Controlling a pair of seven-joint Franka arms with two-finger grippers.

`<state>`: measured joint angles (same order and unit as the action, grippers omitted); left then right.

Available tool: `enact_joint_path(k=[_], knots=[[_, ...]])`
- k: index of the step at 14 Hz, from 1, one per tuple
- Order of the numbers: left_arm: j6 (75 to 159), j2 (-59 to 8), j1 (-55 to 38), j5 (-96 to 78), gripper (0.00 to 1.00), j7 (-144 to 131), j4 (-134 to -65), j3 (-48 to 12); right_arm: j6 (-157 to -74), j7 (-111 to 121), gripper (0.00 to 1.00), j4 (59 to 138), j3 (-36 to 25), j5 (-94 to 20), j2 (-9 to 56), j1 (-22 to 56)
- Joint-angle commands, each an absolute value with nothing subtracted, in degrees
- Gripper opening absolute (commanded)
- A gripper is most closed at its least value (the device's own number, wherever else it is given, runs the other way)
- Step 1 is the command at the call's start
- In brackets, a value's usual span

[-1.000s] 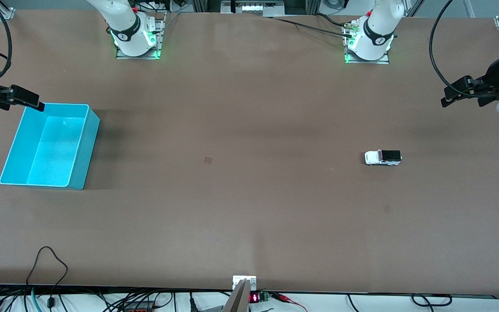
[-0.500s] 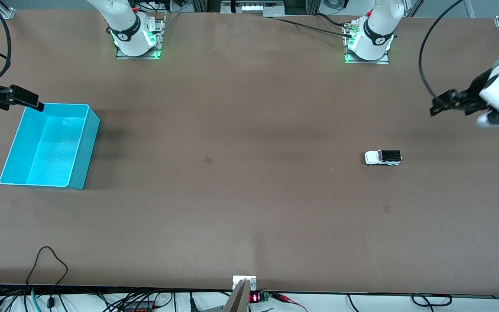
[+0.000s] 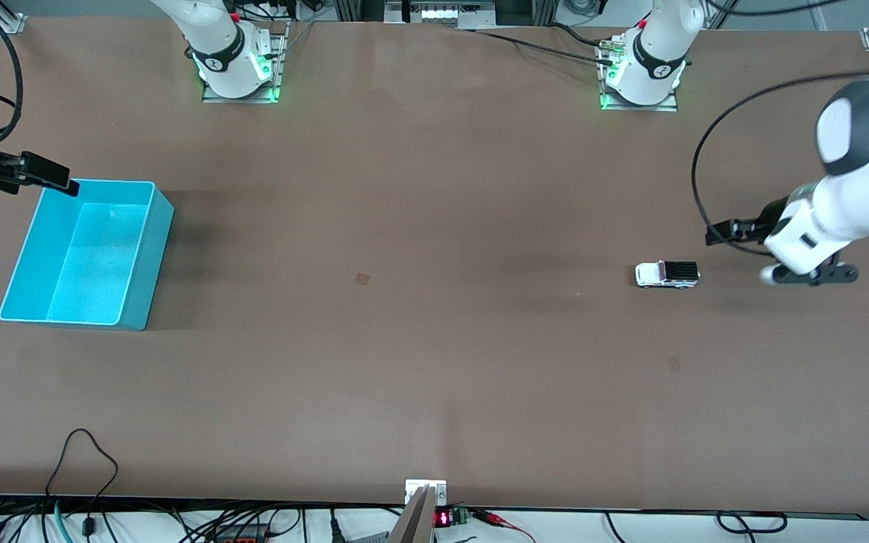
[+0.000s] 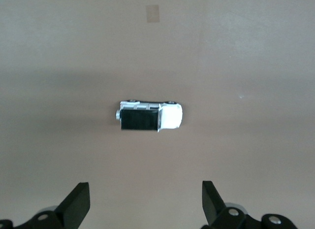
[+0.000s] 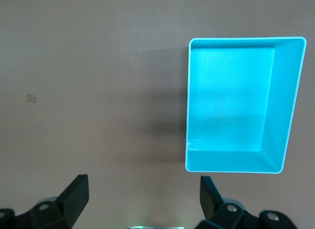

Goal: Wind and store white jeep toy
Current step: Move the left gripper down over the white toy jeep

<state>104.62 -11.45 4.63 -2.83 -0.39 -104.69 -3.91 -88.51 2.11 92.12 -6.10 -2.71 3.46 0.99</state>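
Blue is the big bin (image 3: 86,255), and it sits on the brown table (image 3: 434,362) at my right arm's end. It is open on top and I see nothing in it. My right pincer (image 3: 46,176) hangs in the air just over the bin's corner that lies farthest from the front camera. From my right wrist I can see its two black fingers (image 5: 74,195) spread wide apart, with nothing between them. That arm waits there.

Near the middle of the table is a small dark square mark (image 3: 362,278). It is flat on the table, well apart from the bin.

Toward my left arm's end of the table stands the white jeep toy (image 3: 667,274). It is on its wheels, with its black roof up. Its white nose points toward the bin's end of the table. Nothing touches it. Another small dark mark (image 3: 674,363) lies nearer to the front camera than the jeep.

My left pincer (image 3: 723,233) is up in the air, over the table just beside the jeep. From my left wrist I see its fingers (image 4: 78,203) wide apart, and the jeep (image 4: 149,116) lies on the table ahead of them, not between them.
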Motion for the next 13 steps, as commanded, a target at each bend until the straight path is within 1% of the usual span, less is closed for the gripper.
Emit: enact_joint_path(k=[1, 2, 5, 10, 13], knots=[[107.2, -16.2, 4.8, -2.7, 1.0, 3.0, -103.6, -4.1, -88.1, 2.5, 1.0, 91.5, -5.9, -2.9, 4.1, 0.5], [108.0, -17.8, 5.0, -2.7, 1.0, 4.8, -103.6, -4.0, -87.9, 2.6, 1.0, 91.5, -5.9, -2.9, 4.7, 0.5], [111.3, -19.9, 5.3, -2.7, 1.0, 16.9, -104.8, -4.0, -87.8, 3.1, 1.0, 91.4, -5.9, -2.8, 6.2, 0.5], [118.9, -20.3, 5.7, 1.0, 1.0, 40.6, -110.4, -4.0, -87.5, 3.1, 1.0, 91.5, -5.9, -2.7, 7.2, 0.5], [121.7, -21.3, 6.5, 1.4, 1.0, 54.5, -112.0, -4.0, -87.0, 3.1, 1.0, 91.5, -5.9, -2.7, 7.4, 0.5]])
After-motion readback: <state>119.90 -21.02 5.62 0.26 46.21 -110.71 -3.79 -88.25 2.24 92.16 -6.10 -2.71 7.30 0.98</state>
